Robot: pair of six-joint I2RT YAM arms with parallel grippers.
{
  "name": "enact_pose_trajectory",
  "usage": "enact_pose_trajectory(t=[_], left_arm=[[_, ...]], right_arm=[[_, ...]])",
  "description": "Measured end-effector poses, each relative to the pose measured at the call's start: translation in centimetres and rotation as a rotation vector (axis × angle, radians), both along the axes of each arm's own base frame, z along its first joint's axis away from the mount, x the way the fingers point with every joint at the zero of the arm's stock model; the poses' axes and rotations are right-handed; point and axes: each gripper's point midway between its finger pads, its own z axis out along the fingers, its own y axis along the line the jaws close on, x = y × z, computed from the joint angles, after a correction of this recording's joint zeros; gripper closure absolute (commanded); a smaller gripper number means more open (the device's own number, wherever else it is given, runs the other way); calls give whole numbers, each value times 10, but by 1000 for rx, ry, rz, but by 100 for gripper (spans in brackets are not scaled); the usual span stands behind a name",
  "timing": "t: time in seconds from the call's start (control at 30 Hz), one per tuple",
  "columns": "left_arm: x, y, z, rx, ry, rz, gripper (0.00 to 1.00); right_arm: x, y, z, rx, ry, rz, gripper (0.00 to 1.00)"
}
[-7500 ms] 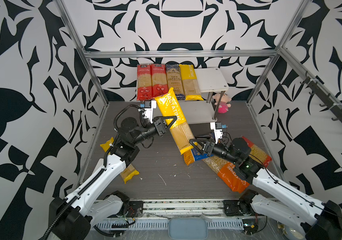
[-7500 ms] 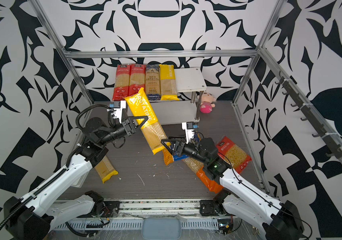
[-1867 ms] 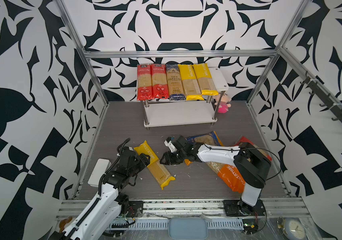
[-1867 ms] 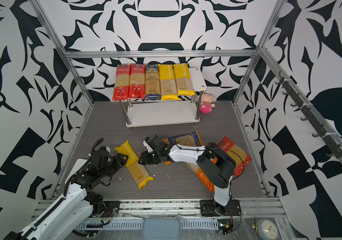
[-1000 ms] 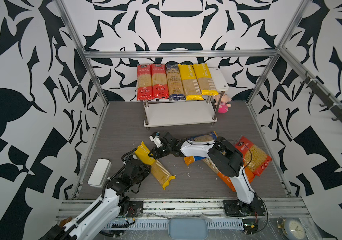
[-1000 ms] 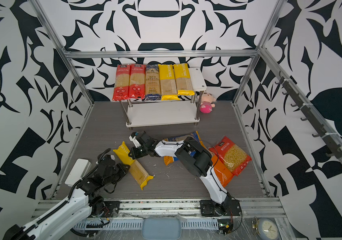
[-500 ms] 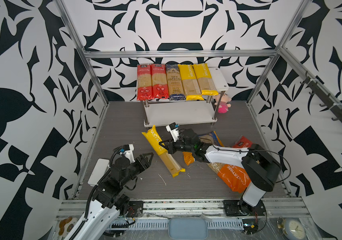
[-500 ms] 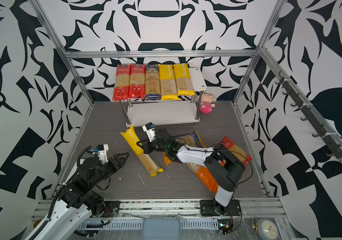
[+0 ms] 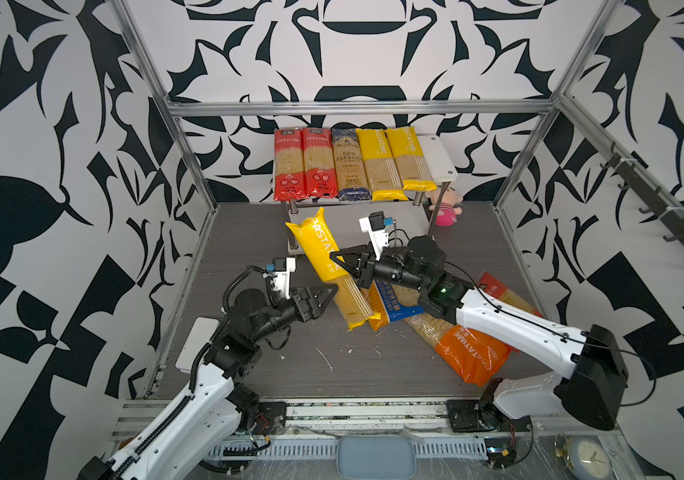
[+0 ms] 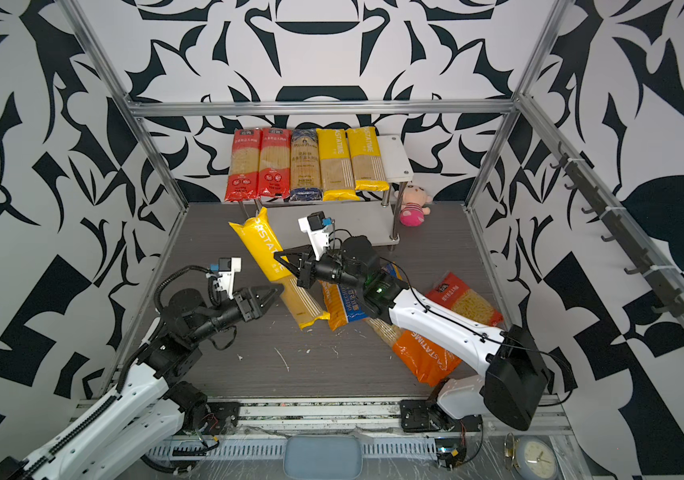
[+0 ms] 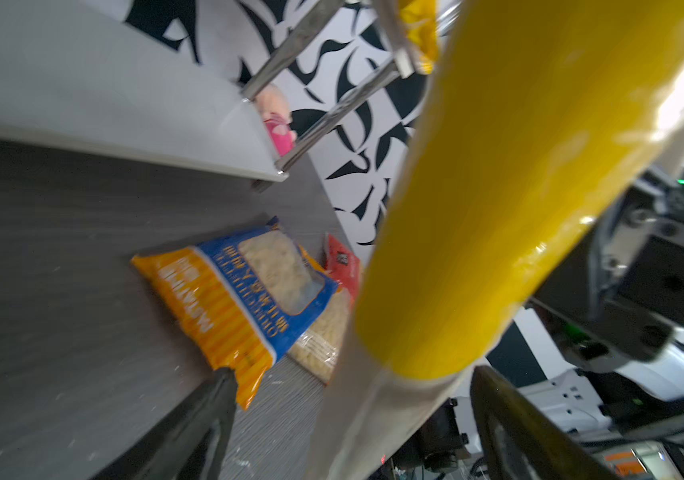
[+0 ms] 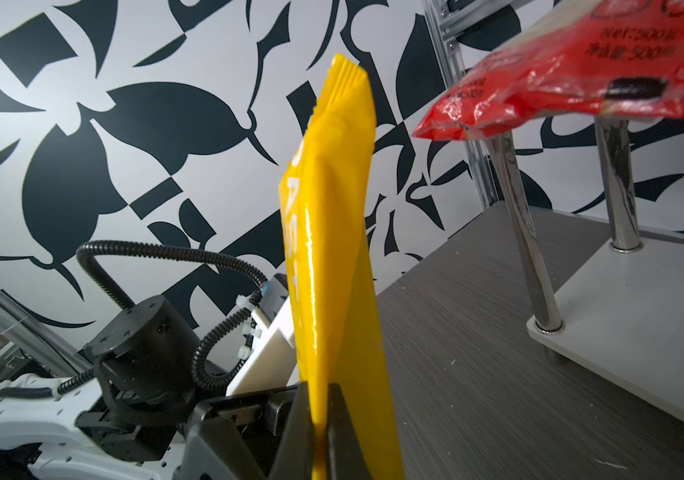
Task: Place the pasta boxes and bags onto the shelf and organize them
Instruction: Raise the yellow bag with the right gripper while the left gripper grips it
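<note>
On the right gripper point(image 9: 339, 268), the fingers point(image 12: 296, 432) are pinching tight on the yellow spaghetti pack point(image 9: 315, 245), which is hanging tilted off the floor. The left gripper point(image 9: 327, 298) is gaping wide and gripping nothing, its tips just beside the pack's lower half. Beyond both, the shelf point(image 9: 440, 158) is carrying five spaghetti packs point(image 9: 348, 166) side by side.

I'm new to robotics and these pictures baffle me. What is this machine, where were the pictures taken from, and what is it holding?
Two robot arms with pincer grippers stand at a table. The wide pictures come from a camera pair overhead, the close-ups from wrist cameras. The right gripper pinches a tilted yellow pack; the open left gripper straddles its lower part. The shelf holds five packs on top. A blue bag, an orange bag and a red bag lie on the table; a doll sits beside the shelf.
</note>
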Motion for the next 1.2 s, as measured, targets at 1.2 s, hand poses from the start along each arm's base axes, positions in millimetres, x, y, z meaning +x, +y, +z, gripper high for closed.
enact_pose_trajectory(t=[1.2], left_arm=[[8,-36,70,-75,-234,-183,28]], right_arm=[[6,-33,55,218,168,95,100]])
